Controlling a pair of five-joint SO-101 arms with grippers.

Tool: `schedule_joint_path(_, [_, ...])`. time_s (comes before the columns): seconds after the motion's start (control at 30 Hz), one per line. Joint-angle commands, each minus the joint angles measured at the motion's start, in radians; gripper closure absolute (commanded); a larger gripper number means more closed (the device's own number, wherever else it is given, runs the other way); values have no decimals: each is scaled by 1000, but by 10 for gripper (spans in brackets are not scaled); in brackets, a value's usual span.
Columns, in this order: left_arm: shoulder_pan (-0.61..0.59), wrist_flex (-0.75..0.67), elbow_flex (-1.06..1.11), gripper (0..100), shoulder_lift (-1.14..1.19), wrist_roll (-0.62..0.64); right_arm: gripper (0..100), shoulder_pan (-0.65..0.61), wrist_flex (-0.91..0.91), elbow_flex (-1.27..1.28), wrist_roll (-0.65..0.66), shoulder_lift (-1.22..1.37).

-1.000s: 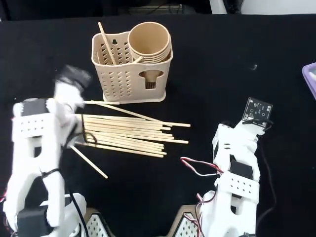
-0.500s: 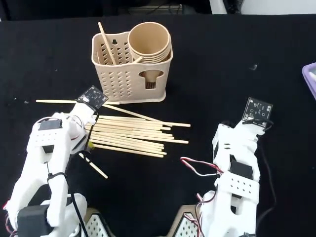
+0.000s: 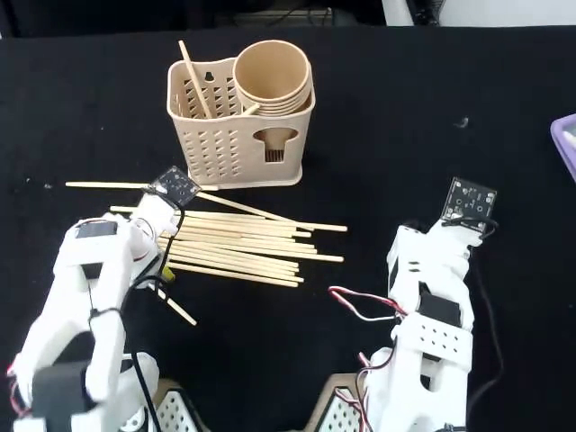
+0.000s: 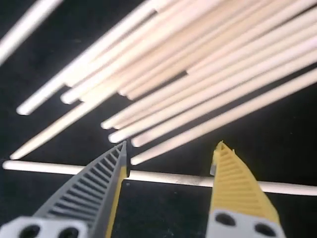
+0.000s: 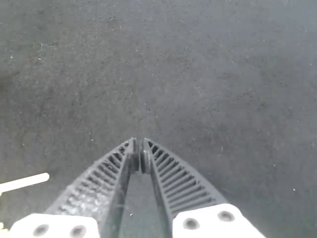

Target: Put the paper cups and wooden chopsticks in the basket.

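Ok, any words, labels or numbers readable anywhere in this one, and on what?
None can be read.
The basket, cups and chopsticks are plain.
The left gripper and right gripper bear no marks.
Specks on the wrist board are too small to read.

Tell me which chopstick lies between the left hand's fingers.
The lone chopstick lying crosswise in the gap between the left hand's open fingers, apart from the bundle. The bundled chopsticks lie side by side beyond the tips, at a different angle.
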Motion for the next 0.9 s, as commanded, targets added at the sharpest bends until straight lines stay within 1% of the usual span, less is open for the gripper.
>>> schedule_joint_path(0.0, [8,-3,-137,727,138,14,973,-9,-23,-7,9,-31])
schedule_joint_path(0.1, [-18,-2,-208,727,230,34,973,-8,-23,-7,9,-31])
schedule_joint_path(0.2, [-47,0,-229,727,252,31,973,-6,-23,-7,9,-31])
schedule_joint_path(0.27, [-62,14,-229,727,252,-11,973,-6,-23,-8,9,-31])
schedule_joint_path(0.37, [-76,97,-239,731,252,-97,973,-6,-23,-10,9,-31])
schedule_joint_path(0.4, [-76,115,-239,748,252,-120,973,-6,-23,-10,9,-31])
schedule_joint_path(0.5, [-85,138,-240,841,252,-187,973,-8,-23,-12,9,-31])
schedule_joint_path(0.6, [-87,138,-239,914,252,-215,973,-8,-23,-12,9,-31])
schedule_joint_path(0.87, [-91,141,-282,924,250,-210,973,-5,-23,-12,9,-31])
